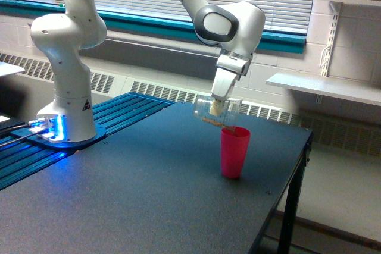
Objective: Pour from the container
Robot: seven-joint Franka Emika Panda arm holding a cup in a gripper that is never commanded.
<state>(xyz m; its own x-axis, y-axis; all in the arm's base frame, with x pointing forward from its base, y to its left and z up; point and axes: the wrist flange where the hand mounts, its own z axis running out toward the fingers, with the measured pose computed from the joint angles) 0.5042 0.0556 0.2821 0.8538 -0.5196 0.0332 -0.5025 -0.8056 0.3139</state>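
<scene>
Above the dark table (149,194), the white arm's gripper (216,107) is clamped on the small clear plastic cup (216,110), tipped on its side; brown bits lie along its lower wall, just over the upright pink plastic cup's (234,152) rim.

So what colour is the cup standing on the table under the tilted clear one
Pink, an opaque pinkish red. The pink cup shows clearly in the exterior view, upright on the dark table.

The container (215,110) is a small clear plastic cup, tipped on its side in the air with its wide rim toward the exterior view's right. A thin line of brown bits lies along its lower wall. Its mouth hangs just above the rim of the pink cup (234,152).
</scene>
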